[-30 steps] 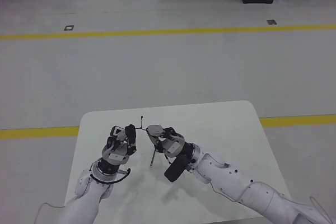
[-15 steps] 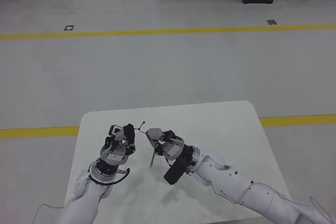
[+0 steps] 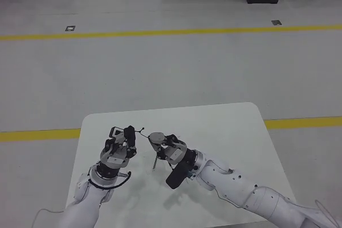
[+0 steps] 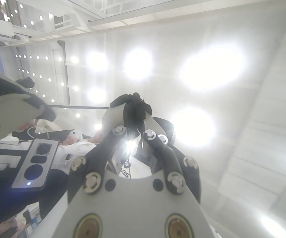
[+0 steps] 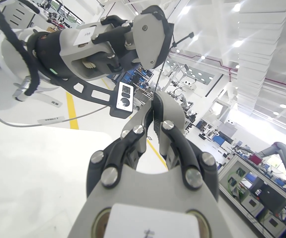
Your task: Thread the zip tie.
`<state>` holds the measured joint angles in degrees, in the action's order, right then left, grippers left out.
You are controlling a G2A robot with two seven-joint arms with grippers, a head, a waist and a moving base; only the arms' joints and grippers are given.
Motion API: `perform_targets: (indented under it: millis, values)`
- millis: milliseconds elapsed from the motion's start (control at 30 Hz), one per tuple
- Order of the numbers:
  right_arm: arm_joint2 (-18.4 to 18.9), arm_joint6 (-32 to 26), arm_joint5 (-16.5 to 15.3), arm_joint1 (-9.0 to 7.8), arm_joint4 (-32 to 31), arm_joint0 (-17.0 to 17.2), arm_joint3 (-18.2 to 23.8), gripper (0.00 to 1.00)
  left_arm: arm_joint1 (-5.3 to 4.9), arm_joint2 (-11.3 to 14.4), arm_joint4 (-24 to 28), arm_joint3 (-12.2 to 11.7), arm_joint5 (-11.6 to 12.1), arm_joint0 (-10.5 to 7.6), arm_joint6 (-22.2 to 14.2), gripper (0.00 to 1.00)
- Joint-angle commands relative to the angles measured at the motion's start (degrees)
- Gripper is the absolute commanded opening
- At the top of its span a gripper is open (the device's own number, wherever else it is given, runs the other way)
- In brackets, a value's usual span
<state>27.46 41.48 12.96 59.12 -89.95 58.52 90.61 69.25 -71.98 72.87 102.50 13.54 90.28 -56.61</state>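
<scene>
The white tabletop (image 3: 228,131) takes up the near part of the top view, and both grippers are over its left half, close together and facing each other.

The left gripper (image 3: 129,137) is raised above the tabletop. Its fingers are pressed fully together, pinching one end of the zip tie (image 4: 78,106). In the left wrist view a small black bunched piece sits right at the fingertips.

The right gripper (image 3: 155,139) is just beside it, on the side nearer the middle of the tabletop. Its fingers are also closed tight, gripping the thin strap a short way along.

The zip tie is black and slim and is held in the air between the two grippers, off the tabletop. A short straight stretch of strap spans the small gap from one pair of fingers to the other. In the right wrist view its small head pokes out past the left gripper. In the top view a thin dark strip also shows below the right gripper; I cannot tell whether its tip touches the surface.
</scene>
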Motion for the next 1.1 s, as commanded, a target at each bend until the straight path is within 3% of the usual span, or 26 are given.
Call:
perform_targets:
  millis: [0,667,700,733,1067]
  values:
    - [-0.14,-0.12,0.08,-0.02,0.0,-0.1,0.01,0.0,0.03,-0.09,0.1,0.02,-0.02,0.03,-0.03,0.0]
    - [-1.05,-0.83,0.44,-0.36,0.0,-1.15,-0.23,0.0,0.53,-0.09,1.03,-0.36,-0.18,-0.36,-0.2,0.0]
    - [-0.98,-0.8,0.43,-0.4,0.0,-1.11,-0.25,0.15,0.56,-0.09,1.0,-0.46,-0.14,-0.41,-0.19,0.0]
    - [-0.87,-0.75,0.5,-0.45,0.0,-1.04,-0.26,1.0,0.58,-0.09,0.95,-0.59,-0.11,-0.48,-0.19,0.0]
    - [3.03,-0.48,0.36,-1.14,1.99,2.84,-0.1,1.0,0.71,-0.55,-0.3,-1.72,0.72,-0.23,0.05,0.0]
